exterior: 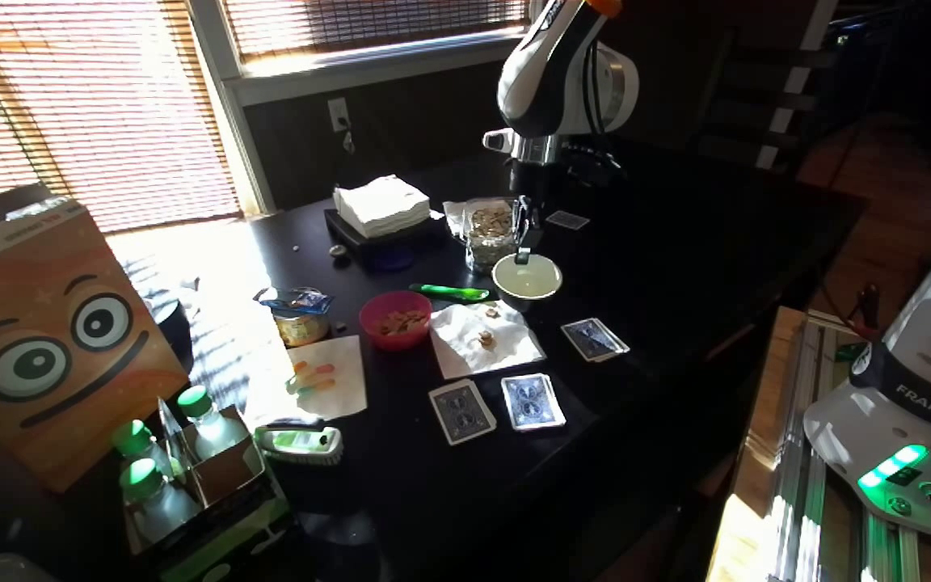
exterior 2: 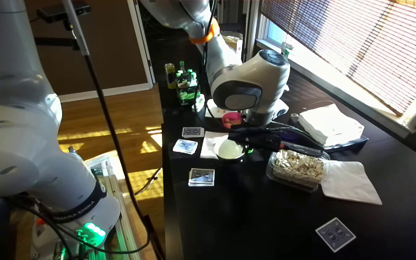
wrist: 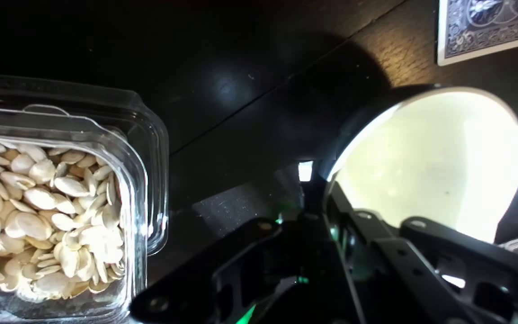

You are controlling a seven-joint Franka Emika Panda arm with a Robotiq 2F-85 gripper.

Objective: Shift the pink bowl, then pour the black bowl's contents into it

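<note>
Round black bowl [wrist: 434, 157], jaws pinching rim

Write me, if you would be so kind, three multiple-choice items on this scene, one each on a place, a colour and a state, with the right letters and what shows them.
1. Where does the pink bowl stand?
A) on the stack of napkins
B) inside the clear container
C) on the dark table

2. What colour are the bottle caps?
A) green
B) red
C) yellow

3. How does the gripper stand?
A) open, away from both bowls
B) closed on the rim of the black bowl
C) closed on the pink bowl

Right letters:
1: C, since an exterior view shows it on the dark table, beside a napkin.
2: A, since both exterior views show them green.
3: B, since the wrist view shows that rim pinched between its jaws.
</note>
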